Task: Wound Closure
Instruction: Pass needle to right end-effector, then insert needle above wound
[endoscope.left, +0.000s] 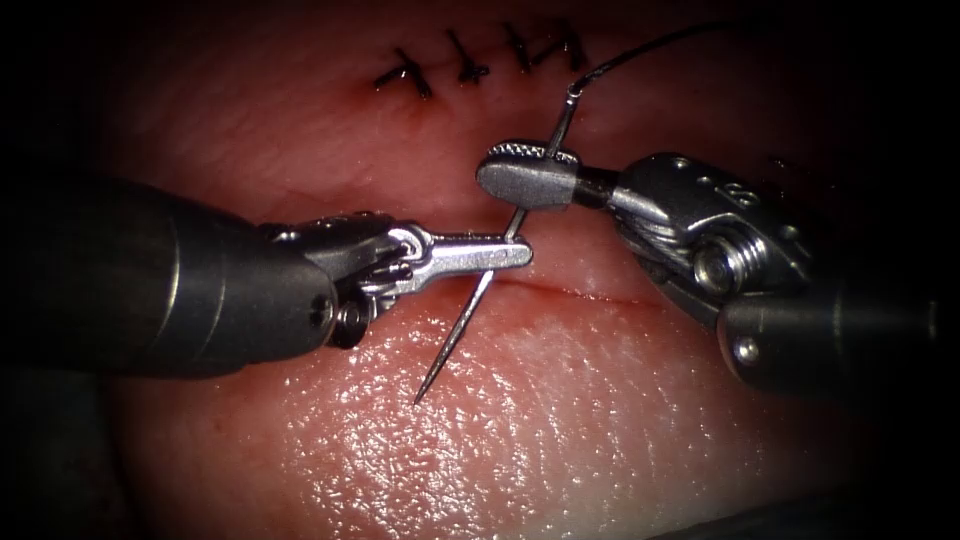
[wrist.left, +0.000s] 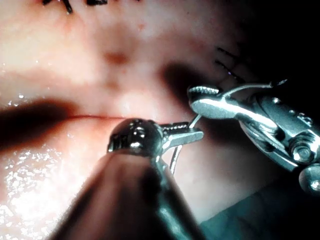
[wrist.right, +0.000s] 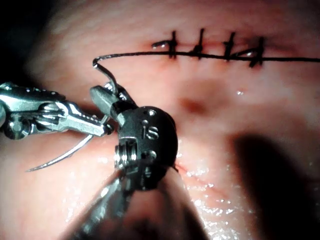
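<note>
The needle (endoscope.left: 497, 268) hangs free above the tissue (endoscope.left: 560, 430), not in it, its point toward the near side, over the open cut (endoscope.left: 600, 293); the left tool (endoscope.left: 500, 252) has its jaws closed on the needle about the middle of the curve, the right tool (endoscope.left: 530, 170) is clamped nearer the thread end; probably both hold so that the needle does not turn; the thread (endoscope.left: 650, 50) runs to the far right, past four finished stitches (endoscope.left: 480, 65) on the far side.
</note>
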